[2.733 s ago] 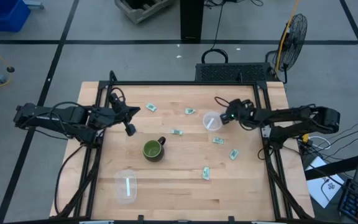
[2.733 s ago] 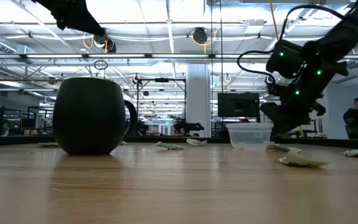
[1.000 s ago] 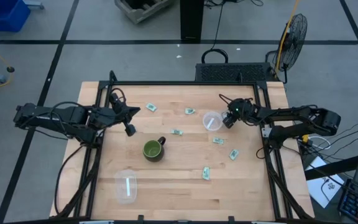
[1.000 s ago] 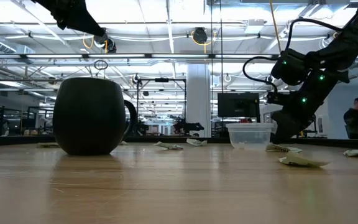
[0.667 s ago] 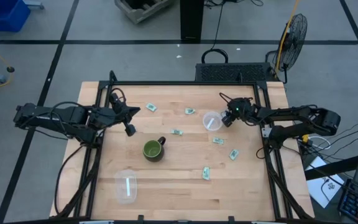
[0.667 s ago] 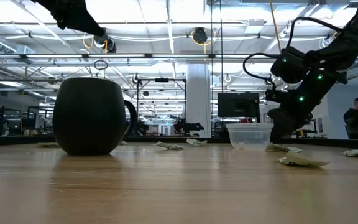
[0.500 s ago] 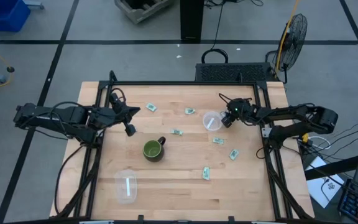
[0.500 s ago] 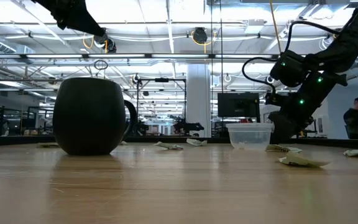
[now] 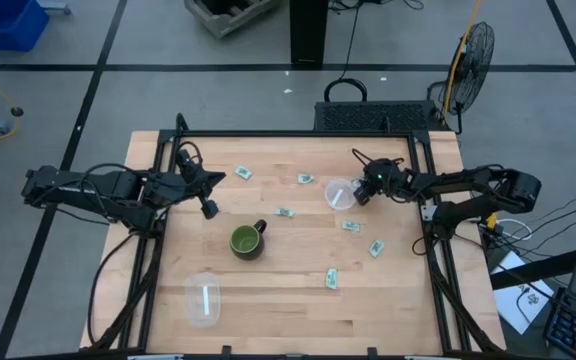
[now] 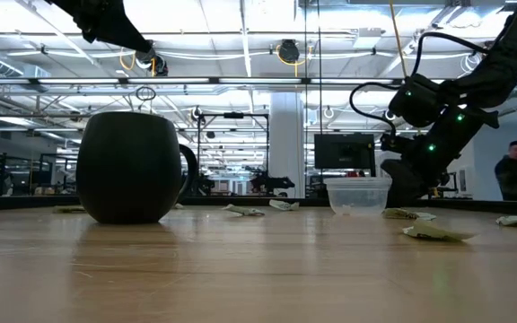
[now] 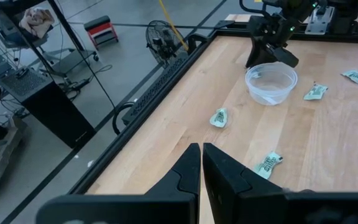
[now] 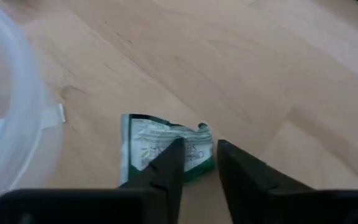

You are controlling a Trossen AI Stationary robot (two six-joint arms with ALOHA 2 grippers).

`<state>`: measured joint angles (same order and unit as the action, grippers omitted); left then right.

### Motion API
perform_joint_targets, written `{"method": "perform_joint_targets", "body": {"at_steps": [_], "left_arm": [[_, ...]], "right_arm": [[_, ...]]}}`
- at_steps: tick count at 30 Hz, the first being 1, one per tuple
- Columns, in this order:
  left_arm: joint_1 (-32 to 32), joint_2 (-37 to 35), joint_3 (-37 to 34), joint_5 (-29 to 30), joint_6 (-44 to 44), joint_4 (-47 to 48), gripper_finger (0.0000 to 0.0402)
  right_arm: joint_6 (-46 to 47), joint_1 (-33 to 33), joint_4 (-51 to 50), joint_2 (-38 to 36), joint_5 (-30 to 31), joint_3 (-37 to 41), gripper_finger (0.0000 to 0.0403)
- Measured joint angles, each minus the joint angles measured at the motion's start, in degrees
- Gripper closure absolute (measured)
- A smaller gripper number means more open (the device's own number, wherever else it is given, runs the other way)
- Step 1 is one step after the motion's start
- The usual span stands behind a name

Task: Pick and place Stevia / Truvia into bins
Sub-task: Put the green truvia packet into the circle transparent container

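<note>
The right gripper (image 12: 197,163) is low at the table with a narrow gap, straddling a green-and-white packet (image 12: 163,148) beside the clear cup (image 9: 341,193); its print is unreadable. Since a moment ago, this arm has edged closer to the cup. Farther off, the left gripper (image 11: 201,163) hovers closed.

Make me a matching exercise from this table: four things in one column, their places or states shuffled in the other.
Things:
1. dark green mug
2. clear cup on the right
3. clear cup on the left
4. left gripper

Places or states:
a. low in the high view, far from both arms
b. about mid-table
c. right beside the right gripper
d. raised above the table, fingers together

Pairs: 1-b, 2-c, 3-a, 4-d
</note>
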<state>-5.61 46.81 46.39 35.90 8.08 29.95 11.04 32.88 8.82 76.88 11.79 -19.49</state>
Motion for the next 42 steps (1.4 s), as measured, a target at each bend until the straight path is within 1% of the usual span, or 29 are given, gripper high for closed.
{"method": "perform_joint_targets", "body": {"at_steps": [4, 6, 9, 11, 13, 18, 20, 21, 23, 24, 27, 30, 32, 35, 39, 41, 42], "left_arm": [[0.0, 0.0, 0.0, 0.0, 0.02, 0.0, 0.0376], [0.01, 0.0, 0.0, 0.0, 0.04, 0.01, 0.0376], [0.0, -0.01, 0.0, 0.0, 0.08, 0.01, 0.0376], [0.01, -0.01, 0.0, 0.0, 0.12, 0.01, 0.0376], [0.02, 0.0, 0.0, 0.0, 0.27, 0.01, 0.0376], [0.02, 0.0, 0.0, 0.0, 0.92, 0.0, 0.0376], [0.0, 0.0, 0.0, 0.0, 0.96, -0.02, 0.0376], [0.02, 0.0, 0.0, 0.0, 0.97, 0.0, 0.0376], [0.02, -0.02, 0.0, 0.0, 1.01, 0.0, 0.0376], [0.02, 0.0, 0.0, 0.0, 1.01, -0.02, 0.0376], [0.02, -0.01, 0.0, 0.01, 1.09, -0.04, 0.0376], [0.02, 0.0, 0.0, 0.02, 1.11, -0.07, 0.0376], [0.02, 0.0, 0.0, 0.02, 1.14, -0.09, 0.0376], [0.02, 0.0, 0.0, 0.02, 1.51, -0.13, 0.0376], [0.01, -0.02, 0.0, 0.02, 2.41, -0.13, 0.0376], [0.02, -0.01, 0.0, 0.02, 2.99, -0.13, 0.0376], [0.0, 0.0, 0.0, 0.02, 3.01, -0.13, 0.0376]], "right_arm": [[0.66, -0.04, 0.38, 0.0, -0.06, 0.0, 0.0384], [0.67, -0.05, 1.0, 0.02, 0.76, 0.01, 0.0394], [0.22, -0.55, 2.14, -0.05, 4.11, 0.09, 0.0393], [0.25, -0.85, 1.61, -1.26, 6.57, 0.17, 0.0397], [0.26, -0.86, 0.84, -3.29, 7.71, 0.36, 0.0399], [2.07, -2.07, 1.81, -11.35, 7.28, 0.24, 0.0398], [2.17, -3.31, 3.12, -15.15, 4.38, 0.24, 0.04], [2.25, -3.99, 4.01, -16.88, 1.66, 0.22, 0.04], [2.23, -5.98, 5.05, -19.59, -2.37, 0.2, 0.04], [2.23, -7.46, 5.12, -20.43, -2.84, 0.17, 0.04], [0.92, -12.78, 5.0, -20.85, -0.71, 0.13, 0.0401], [-0.2, -18.3, 3.59, -18.69, 3.24, -1.68, 0.0402], [-1.37, -21.03, 0.16, -16.78, 6.04, -5.05, 0.0402], [-2.66, -23.18, -12.18, -13.07, 9.44, -14.15, 0.0402], [-1.14, -23.65, -29.97, -6.51, 10.67, -27.08, 0.0402], [0.97, -23.66, -36.31, -3.2, 10.59, -30.69, 0.0402], [1.82, -23.79, -37.92, -1.61, 10.42, -31.4, 0.0402]]}}
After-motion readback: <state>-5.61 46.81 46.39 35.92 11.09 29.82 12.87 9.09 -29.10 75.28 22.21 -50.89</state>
